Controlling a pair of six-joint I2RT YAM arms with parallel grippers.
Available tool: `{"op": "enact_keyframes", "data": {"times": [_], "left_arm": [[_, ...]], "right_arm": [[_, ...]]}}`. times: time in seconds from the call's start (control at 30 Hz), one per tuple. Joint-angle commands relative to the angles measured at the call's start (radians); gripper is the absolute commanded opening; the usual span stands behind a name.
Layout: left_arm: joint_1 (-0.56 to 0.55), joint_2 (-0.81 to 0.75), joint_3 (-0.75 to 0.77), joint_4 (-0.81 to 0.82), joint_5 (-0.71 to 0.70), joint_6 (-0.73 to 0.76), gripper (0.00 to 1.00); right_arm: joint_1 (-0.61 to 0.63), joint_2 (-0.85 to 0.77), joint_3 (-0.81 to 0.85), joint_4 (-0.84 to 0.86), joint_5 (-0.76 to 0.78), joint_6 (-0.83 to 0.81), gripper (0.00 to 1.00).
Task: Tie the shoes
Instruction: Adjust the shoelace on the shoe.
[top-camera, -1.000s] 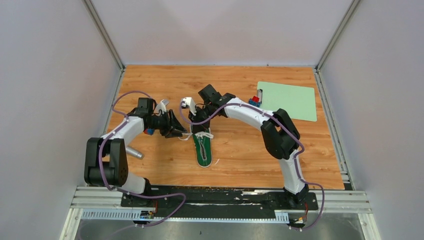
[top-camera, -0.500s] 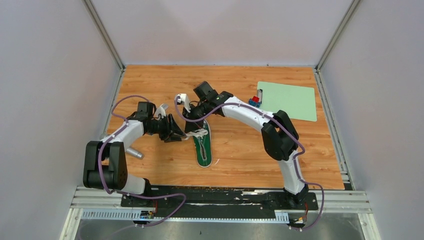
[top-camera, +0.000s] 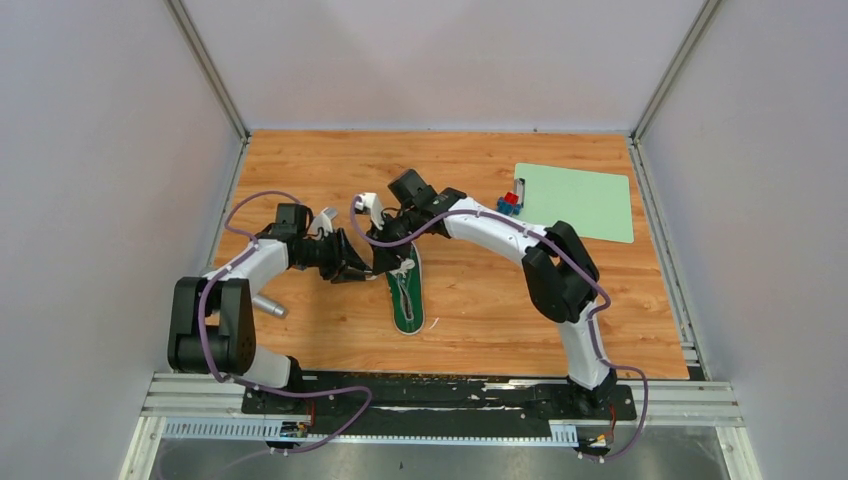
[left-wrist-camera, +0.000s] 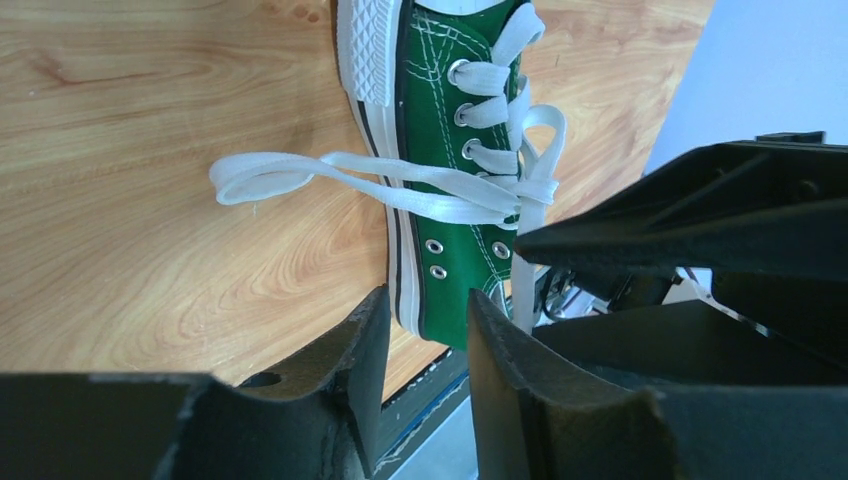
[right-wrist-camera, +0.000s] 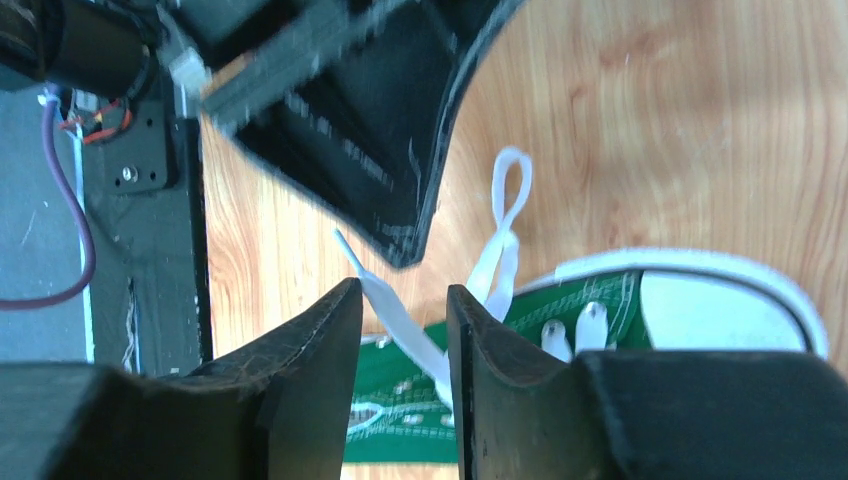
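Observation:
The green sneaker (top-camera: 406, 298) lies lengthwise on the wooden table, its white laces (top-camera: 403, 266) loose over its far half. In the left wrist view the shoe (left-wrist-camera: 450, 120) fills the top, and one lace loop (left-wrist-camera: 262, 175) lies flat on the wood beside it. My left gripper (left-wrist-camera: 428, 305) is open and empty, just short of the shoe's side; it shows in the top view (top-camera: 366, 274) too. My right gripper (right-wrist-camera: 403, 292) is open, with a white lace strand (right-wrist-camera: 395, 310) running loosely between its fingers. In the top view it (top-camera: 386, 250) hangs over the laces.
A pale green board (top-camera: 577, 201) lies at the back right, with a small red and blue object (top-camera: 511, 201) at its left edge. A silver cylinder (top-camera: 268, 305) lies by the left arm. Grey walls enclose the table on three sides.
The right gripper has opened and barely moved over the laces. The left gripper has shifted slightly toward the shoe. The laces have been pulled from a spread toward the shoe's left side.

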Motion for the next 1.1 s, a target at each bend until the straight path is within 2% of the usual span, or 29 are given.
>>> {"op": "enact_keyframes", "data": {"times": [0.0,0.17,0.3,0.4,0.53,0.77,1.0,1.07], "left_arm": [[0.006,0.027,0.0,0.096,0.088,-0.016,0.38],[-0.016,0.07,-0.027,0.211,0.19,-0.056,0.31],[-0.1,0.107,0.007,0.236,0.189,-0.051,0.37],[-0.127,0.153,0.048,0.219,0.164,-0.047,0.39],[-0.131,0.223,0.137,0.127,0.123,0.015,0.39],[-0.133,0.295,0.246,0.108,0.156,0.033,0.33],[-0.143,0.335,0.313,0.06,0.172,0.059,0.41],[-0.142,0.314,0.339,-0.017,0.135,0.135,0.44]], "right_arm": [[-0.013,-0.136,-0.085,0.017,0.043,-0.012,0.38],[-0.013,-0.213,-0.209,0.013,0.099,-0.053,0.36],[-0.028,-0.209,-0.239,0.014,0.134,-0.03,0.35],[-0.061,-0.196,-0.223,0.012,0.107,0.027,0.33],[-0.085,-0.198,-0.219,0.011,0.105,0.011,0.3],[-0.108,-0.184,-0.211,0.003,0.111,0.012,0.26],[-0.12,-0.166,-0.197,-0.003,0.091,0.023,0.26],[-0.124,-0.163,-0.187,-0.007,0.08,0.022,0.26]]}}
